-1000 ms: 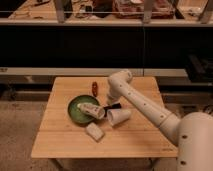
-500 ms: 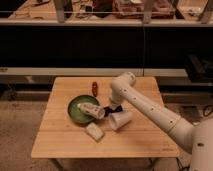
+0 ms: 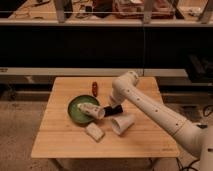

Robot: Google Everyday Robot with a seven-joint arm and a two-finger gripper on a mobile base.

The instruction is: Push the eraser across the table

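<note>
I see gripper (image 3: 109,107) low over table (image 3: 60,145) centre, betw. green bowl (image 3: 75,106) & eraser (image 3: 118,108); can't tell whether it's apart or together; eraser lies flat just behind white cup (image 3: 122,124).

The gripper (image 3: 109,107) low over the table (image 3: 60,141) partly hides the eraser (image 3: 118,108)

A raised camera faces down onto the table (image 3: 60,135) from moderate range, claw (image 3: 111,105) over its middle.

Found the gripper (image 3: 110,107) higher than before, at the eraser (image 3: 117,108), just beside the green bowl (image 3: 74,109). Noted the arm (image 3: 150,106) stretched longer, with the robot body (image 3: 204,147) drawn off toward the view's right edge.
</note>
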